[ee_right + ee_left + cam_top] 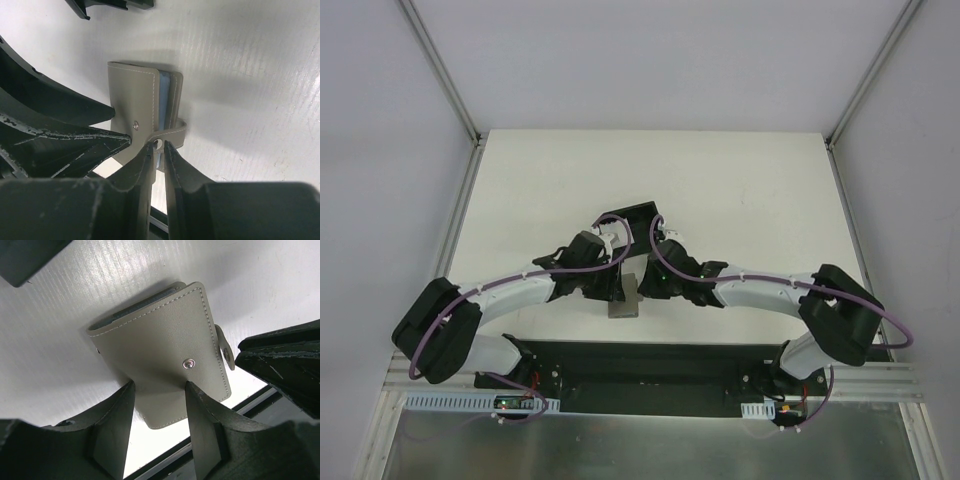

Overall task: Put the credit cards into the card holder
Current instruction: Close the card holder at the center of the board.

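Observation:
A grey wallet point(623, 303) stands on the white table between both arms, and blue credit cards point(164, 97) show as a thin edge inside its fold. My left gripper point(159, 385) is open, its two fingertips resting on the wallet's point(160, 335) front cover below the snap stud. The jaws of my right gripper point(159, 146) are nearly together, pinching the end of the wallet's strap point(172, 134) at its snap hole. The black box sits just beyond the wallet; its edge shows at the top of the right wrist view point(112, 5).
The black base rail point(640, 365) runs along the table's near edge, close in front of the wallet. Grey walls with metal posts point(450, 90) close in the table on both sides. Purple cables loop over both arms.

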### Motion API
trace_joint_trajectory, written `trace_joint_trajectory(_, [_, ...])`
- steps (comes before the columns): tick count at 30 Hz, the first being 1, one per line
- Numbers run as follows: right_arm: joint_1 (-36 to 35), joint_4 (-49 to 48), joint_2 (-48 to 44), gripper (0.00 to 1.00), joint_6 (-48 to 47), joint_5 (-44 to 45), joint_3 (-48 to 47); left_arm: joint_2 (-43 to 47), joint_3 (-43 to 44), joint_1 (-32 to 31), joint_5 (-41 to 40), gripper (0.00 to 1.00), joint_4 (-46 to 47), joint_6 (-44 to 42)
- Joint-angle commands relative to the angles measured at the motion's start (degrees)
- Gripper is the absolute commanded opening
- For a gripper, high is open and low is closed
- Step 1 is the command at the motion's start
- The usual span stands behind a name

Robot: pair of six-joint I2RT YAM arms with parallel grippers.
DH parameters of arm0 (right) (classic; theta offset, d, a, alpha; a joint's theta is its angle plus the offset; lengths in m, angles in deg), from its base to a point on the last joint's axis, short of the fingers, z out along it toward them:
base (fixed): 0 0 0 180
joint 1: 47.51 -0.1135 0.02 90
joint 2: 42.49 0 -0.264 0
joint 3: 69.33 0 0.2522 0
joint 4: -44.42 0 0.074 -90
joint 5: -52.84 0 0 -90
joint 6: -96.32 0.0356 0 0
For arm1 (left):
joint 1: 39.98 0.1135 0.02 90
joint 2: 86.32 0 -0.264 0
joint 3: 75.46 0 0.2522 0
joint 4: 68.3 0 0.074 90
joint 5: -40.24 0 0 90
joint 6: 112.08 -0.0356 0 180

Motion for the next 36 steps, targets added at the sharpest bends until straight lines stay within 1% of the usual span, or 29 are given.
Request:
trace_joint_trajectory(1, [0.5,-2.2,0.7,0.16,1.2,-1.4,-0.3,-2.5,-0.6,-0.3,0.2,0.44,-1.7,-2.2])
trace_joint_trajectory(7, [1.2,-3.4,1.7,0.16,1.5,-2.3,0.1,-3.8,-0.9,-0.4,-0.2,0.4,-1.9,-2.6])
trace_joint_trajectory(15, [1.4,-4.0,3.0,0.16,1.0,-3.9,-0.3,-5.6,-0.8,-0.5,-2.9,0.39,-4.0,-2.2])
trace_joint_trajectory(18, [1.4,-4.1,3.2,0.16,1.4,-3.6,-0.2,-5.4,-0.9,-0.5,-3.3,0.45,-4.6,-1.6])
trace_joint_trajectory(20, [1.5,-4.1,3.4,0.16,1.2,-3.6,-0.2,-4.7,-1.0,-0.5,-3.6,0.47,-4.8,-1.4])
trace_joint_trajectory(21, [1.6,-4.1,3.6,0.16,1.2,-3.7,-0.3,-4.3,-1.0,-0.4,-3.7,0.51,-4.9,-1.2])
trace_joint_trajectory(23, [1.6,-4.0,4.0,0.16,1.2,-3.8,-0.3,-2.9,-0.7,-0.5,-3.6,0.56,-5.3,-0.7])
trace_joint_trajectory(25, [1.7,-4.1,4.5,0.16,1.3,-4.2,-0.4,-1.5,-0.6,-0.5,-3.7,0.58,-5.6,0.0])
trace_joint_trajectory(29, [1.6,-4.1,5.7,0.16,1.4,-4.5,-1.0,1.2,-0.6,-0.5,-5.1,0.67,-5.9,1.2])
trace_joint_trajectory(30, [1.6,-4.1,6.2,0.16,1.5,-6.5,-1.2,1.6,-0.6,-0.5,-5.8,0.69,-6.1,1.4])
trace_joint_trajectory(32, [1.5,-3.9,6.7,0.16,1.5,-6.9,-1.6,2.4,-0.9,-0.5,-6.9,0.71,-6.9,2.2])
trace_joint_trajectory(35, [1.4,-3.7,7.1,0.16,1.3,-7.0,-1.9,3.7,-1.9,-0.5,-7.7,0.8,-7.1,3.5])
trace_joint_trajectory(36, [1.4,-3.6,7.4,0.16,1.4,-7.2,-2.1,3.8,-1.9,-0.5,-7.7,0.81,-7.2,3.7])
